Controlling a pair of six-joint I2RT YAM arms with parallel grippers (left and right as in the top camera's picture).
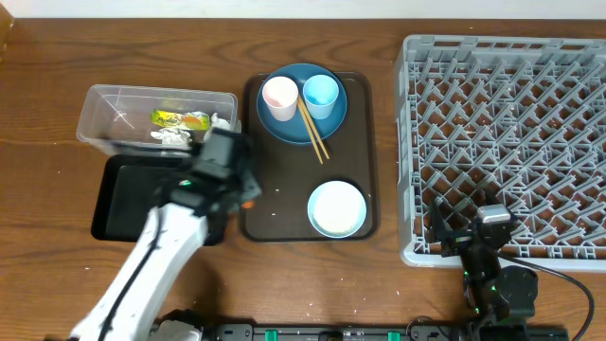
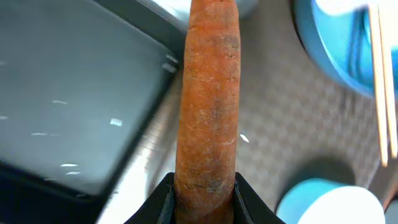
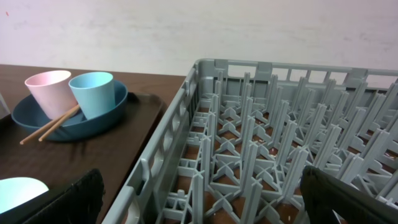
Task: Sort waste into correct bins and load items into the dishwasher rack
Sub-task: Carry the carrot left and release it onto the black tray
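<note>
Left gripper (image 2: 205,198): jaws clamped on the carrot (image 2: 208,93), which sticks straight out ahead of the fingers, clear of any surface. Below and to the left of this hand lies the black tray (image 2: 62,93); below and to its right, the brown serving tray (image 2: 280,124).

Right gripper (image 3: 205,208): jaws wide apart, holding nothing. The grey rack (image 3: 249,143) sits directly ahead of and under it. Ahead to its left, the blue plate (image 3: 74,121) carries the pink cup (image 3: 46,87), the light blue cup (image 3: 93,93) and the chopsticks (image 3: 53,127).
</note>
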